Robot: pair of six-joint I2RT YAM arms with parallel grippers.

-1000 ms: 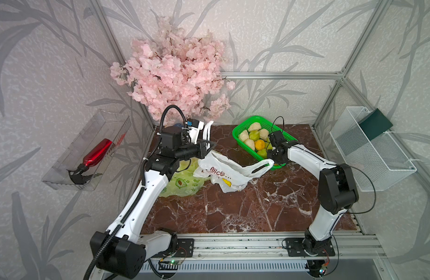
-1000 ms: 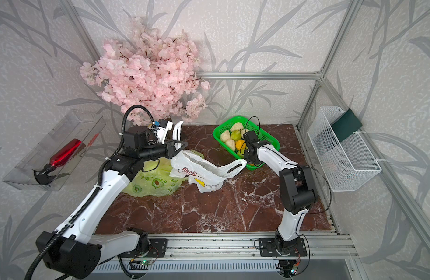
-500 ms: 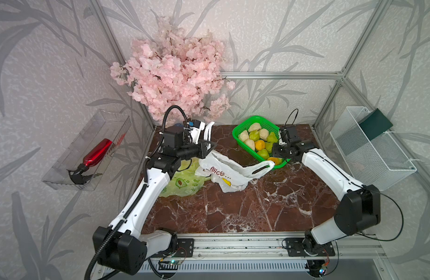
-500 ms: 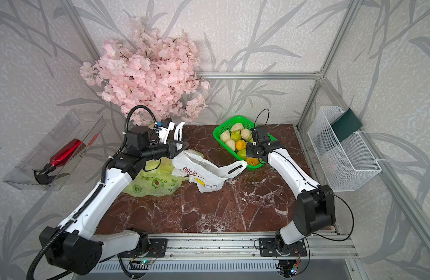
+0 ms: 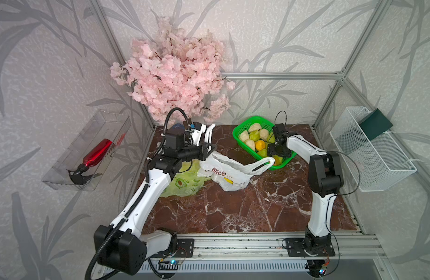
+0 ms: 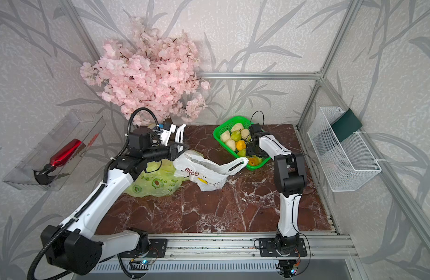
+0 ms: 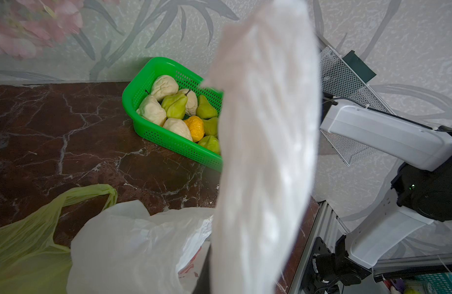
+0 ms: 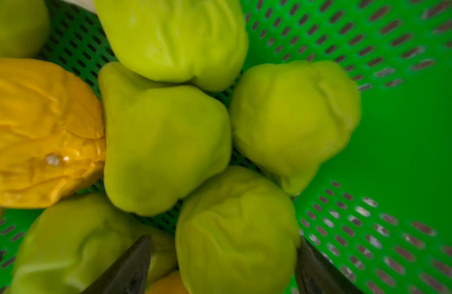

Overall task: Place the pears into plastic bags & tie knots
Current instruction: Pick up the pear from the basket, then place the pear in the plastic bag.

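Right wrist view: right gripper [image 8: 223, 267] down in green basket [image 8: 398, 127], dark fingertips [image 8: 128, 267] spread wide either side of one green pear [image 8: 235, 229]. Not clamped on it, and I cannot tell if they touch. More pears [image 8: 163, 150] packed around it, orange fruit [image 8: 41, 132] just beside them.

Both top views: basket at the back of marble table [image 5: 233, 213], with green pears, pale fruits [image 5: 254, 127] and the orange one inside.

Left gripper [image 5: 210, 151] fully closed, pinching the raised rim of white bag [image 5: 233, 174]. Left wrist view is half blocked by that blurred white plastic. The bag's far handle loop lies loose against the basket's near corner.

Readable text: "Nice..." in dark red letters on the white bag's side, with a yellow print below it too small to read.

Yellow-green bag [image 5: 184, 184] lies flat under the left arm, touching the white bag. It has avocado prints, no legible words.

Red bottle [image 5: 97, 152] in clear tray [image 5: 63, 179] on the left wall, label unreadable.
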